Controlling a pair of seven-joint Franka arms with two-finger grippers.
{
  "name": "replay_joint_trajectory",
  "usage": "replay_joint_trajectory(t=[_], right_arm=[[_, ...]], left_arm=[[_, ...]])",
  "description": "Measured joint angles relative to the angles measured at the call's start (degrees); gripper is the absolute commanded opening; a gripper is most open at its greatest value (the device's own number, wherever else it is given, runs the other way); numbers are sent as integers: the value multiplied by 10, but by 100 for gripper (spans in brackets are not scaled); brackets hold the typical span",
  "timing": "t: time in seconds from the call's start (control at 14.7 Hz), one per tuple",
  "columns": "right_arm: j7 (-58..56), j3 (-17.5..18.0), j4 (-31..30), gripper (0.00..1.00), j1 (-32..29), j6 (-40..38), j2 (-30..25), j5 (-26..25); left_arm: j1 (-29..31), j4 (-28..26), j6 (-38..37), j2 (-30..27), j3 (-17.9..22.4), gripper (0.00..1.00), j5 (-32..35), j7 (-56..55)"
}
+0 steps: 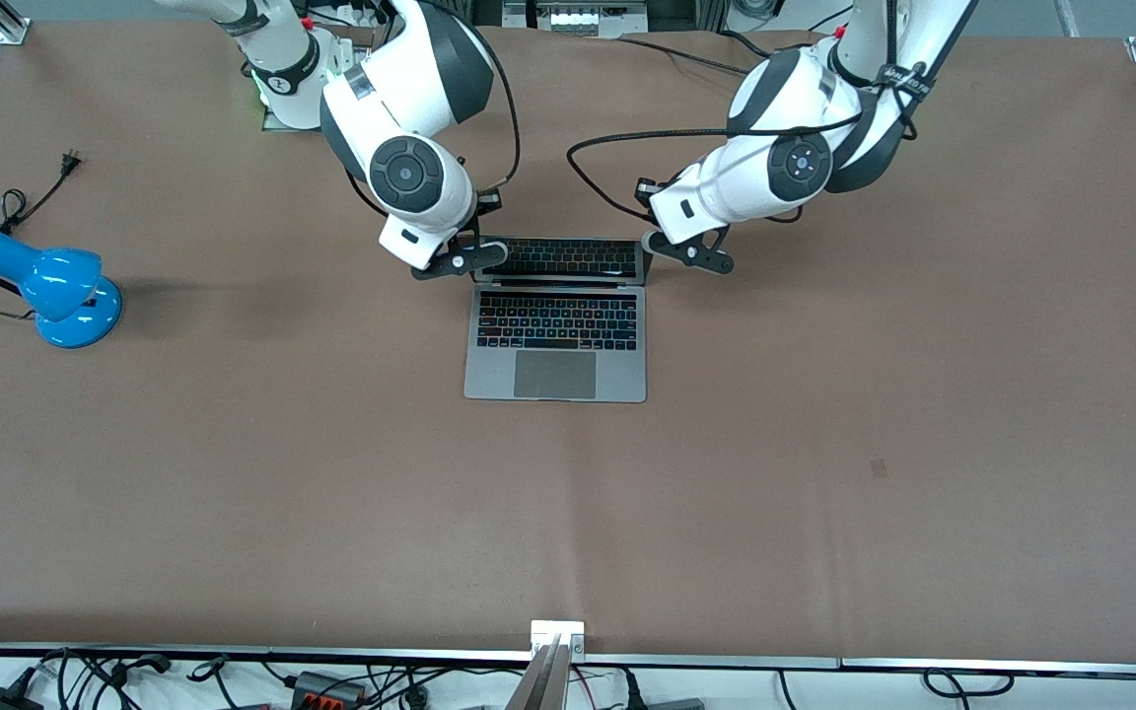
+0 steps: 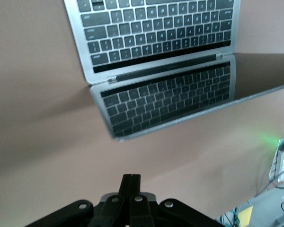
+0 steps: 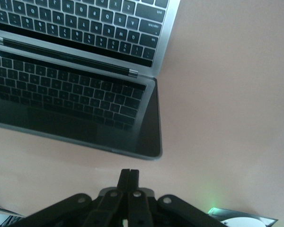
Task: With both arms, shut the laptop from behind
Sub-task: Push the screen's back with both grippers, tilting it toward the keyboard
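The laptop lies open in the middle of the table, its dark screen reflecting the black keyboard. My right gripper is shut and empty at the screen's corner toward the right arm's end. My left gripper is shut and empty beside the other screen corner. In the right wrist view the shut gripper points at the lid's top edge, a short gap off. In the left wrist view the shut gripper hangs a little off the lid's edge. Both arms reach down from the table's robot side.
A blue desk lamp sits toward the right arm's end of the table, with its black cord and plug lying loose beside it. Brown paper covers the table. A black cable loops off the left arm above the laptop.
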Motion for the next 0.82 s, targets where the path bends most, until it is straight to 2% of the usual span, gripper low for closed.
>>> replay_joint_trajectory(t=[0.82], right_arm=[[-1,-9,53,0,-8,0,45,0]], left_arm=[[-10,-16,137,42,-10,1,0,0]])
